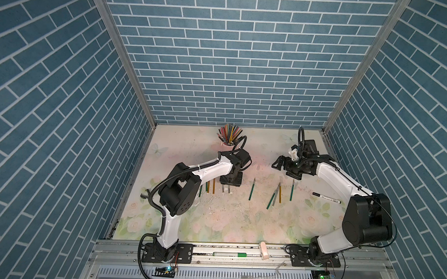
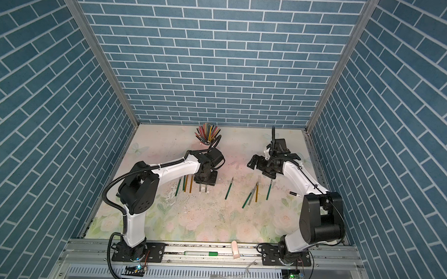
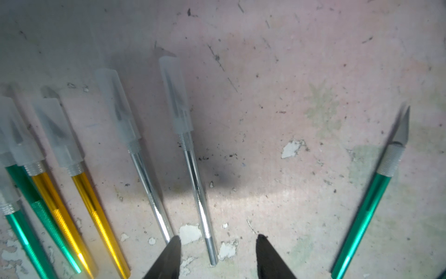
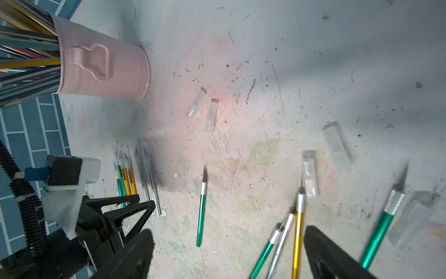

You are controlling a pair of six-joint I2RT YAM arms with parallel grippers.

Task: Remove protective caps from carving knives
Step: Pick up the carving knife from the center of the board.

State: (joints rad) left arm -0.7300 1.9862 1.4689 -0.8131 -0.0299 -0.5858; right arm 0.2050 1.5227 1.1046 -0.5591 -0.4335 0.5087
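Protective caps, short frosted translucent plastic sleeves, cover the blade tips of six carving knives lying side by side on the worn floral-printed table (image 1: 240,222), on the left arm's side. Nearest the left gripper (image 3: 218,241) is a slim silver-handled knife (image 3: 196,190) with its cap (image 3: 175,96) seated over the blade. The butt end of its handle lies between the two black fingertips (image 3: 172,253), which stand apart with a gap on each side and touch nothing. Just beside it lies a second capped silver knife (image 3: 149,193), then two gold-handled knives (image 3: 96,217) and two green-handled knives (image 3: 24,232), all capped.

Toward the right arm lie five bare-bladed knives: a lone green knife (image 4: 201,212), a fanned cluster (image 4: 299,229) of green, silver and gold, and another green one (image 4: 383,227). Five loose caps lie on the table by them, two as a pair (image 4: 211,116) and three scattered near the bare blades (image 4: 310,178). The right gripper (image 4: 229,253) hovers above this group, its fingers spread wide and empty. A pink metal cup of coloured pencils (image 1: 227,144) stands at the back. A white marker with a black cap (image 1: 326,198) lies near the right arm.
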